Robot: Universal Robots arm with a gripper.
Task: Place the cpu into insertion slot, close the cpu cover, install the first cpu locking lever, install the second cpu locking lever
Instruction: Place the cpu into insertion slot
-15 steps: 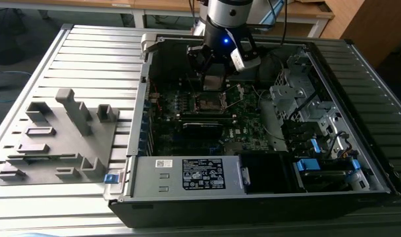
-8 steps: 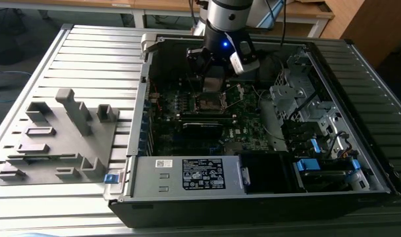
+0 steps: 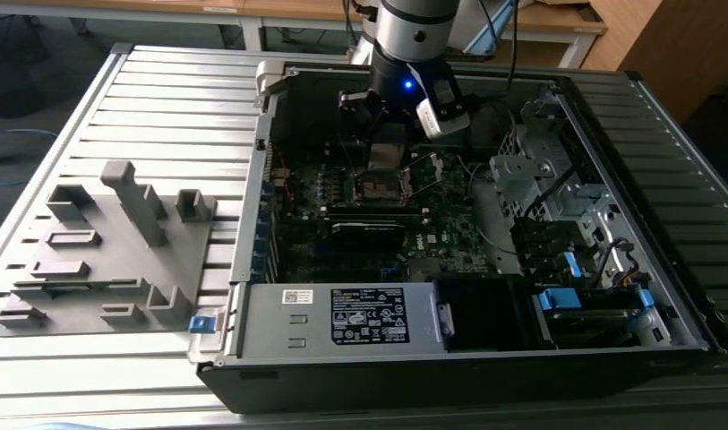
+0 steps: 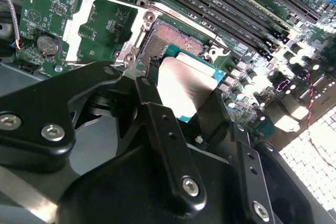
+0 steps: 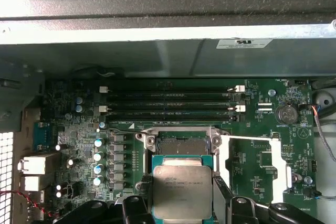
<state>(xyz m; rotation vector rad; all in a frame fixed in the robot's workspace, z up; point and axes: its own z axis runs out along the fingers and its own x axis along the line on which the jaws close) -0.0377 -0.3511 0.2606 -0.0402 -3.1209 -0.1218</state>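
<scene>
My gripper (image 3: pixel 389 143) is shut on the cpu (image 5: pixel 181 191), a flat square chip with a silver-grey top and a teal edge, pinched on two opposite sides by the black fingers (image 5: pixel 146 203). In both wrist views the cpu (image 4: pixel 185 86) hangs just above the insertion slot (image 5: pixel 181 145), a dark square socket with a metal rim (image 4: pixel 164 43). The cpu cover (image 5: pixel 224 161), a thin silver frame with a square cut-out, is swung open beside the slot (image 4: pixel 77 22). In the exterior view the arm stands over the slot (image 3: pixel 381 186) inside the open case.
The green motherboard (image 5: pixel 262 166) carries long black memory slots (image 5: pixel 170 103) just past the socket and silver capacitors (image 5: pixel 98 156) beside it. The case wall (image 5: pixel 157 56) rises close behind. A grey part fixture (image 3: pixel 113 251) lies at the exterior view's left; a labelled power supply (image 3: pixel 364 313) sits in front.
</scene>
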